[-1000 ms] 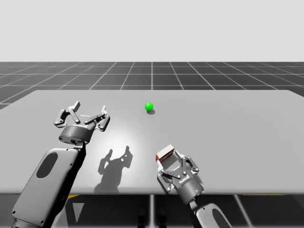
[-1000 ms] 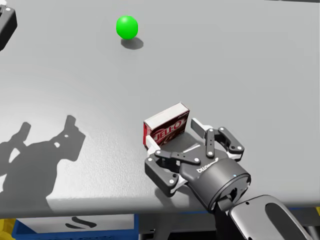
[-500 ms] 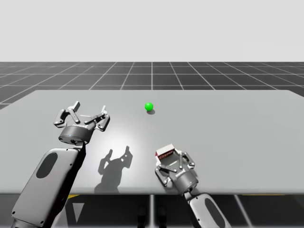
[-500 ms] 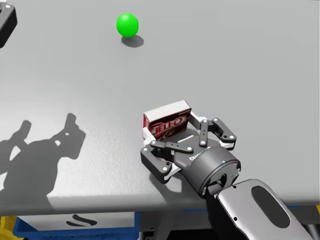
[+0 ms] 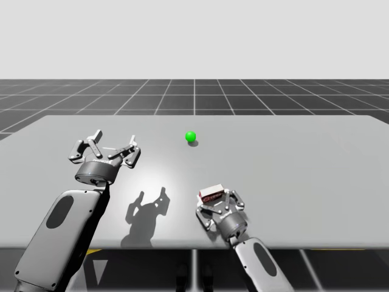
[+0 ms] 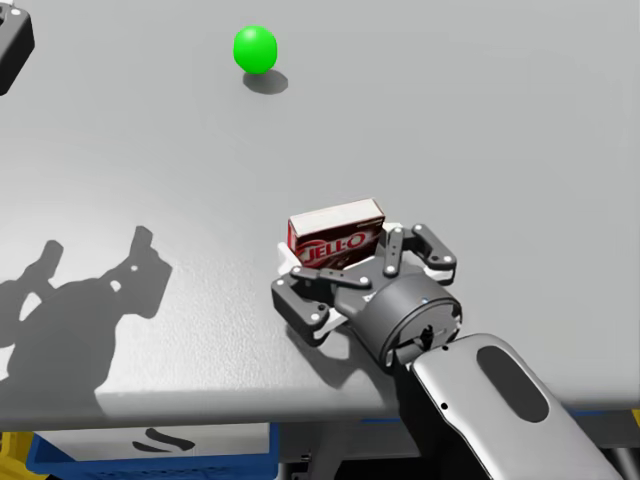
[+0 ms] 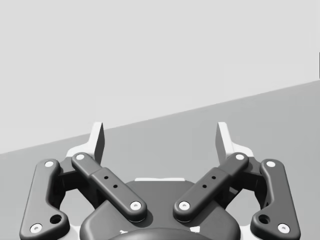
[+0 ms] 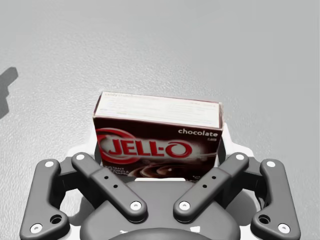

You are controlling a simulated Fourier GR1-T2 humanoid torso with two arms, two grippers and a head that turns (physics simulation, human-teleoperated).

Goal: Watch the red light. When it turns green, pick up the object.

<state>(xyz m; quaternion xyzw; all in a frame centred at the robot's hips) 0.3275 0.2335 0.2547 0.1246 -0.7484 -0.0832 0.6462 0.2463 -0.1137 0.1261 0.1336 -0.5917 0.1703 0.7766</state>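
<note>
Our right hand (image 8: 159, 152), fingers spread wide, brackets the small red-and-brown cardboard box (image 8: 157, 125) standing on the grey surface (image 8: 250, 60), its long axis running finger to finger, while our wide-open left hand (image 7: 159, 137) hangs well apart.

The light (image 5: 191, 136) is green, the box (image 8: 157, 145) dark red, the table (image 5: 304, 158) grey.
</note>
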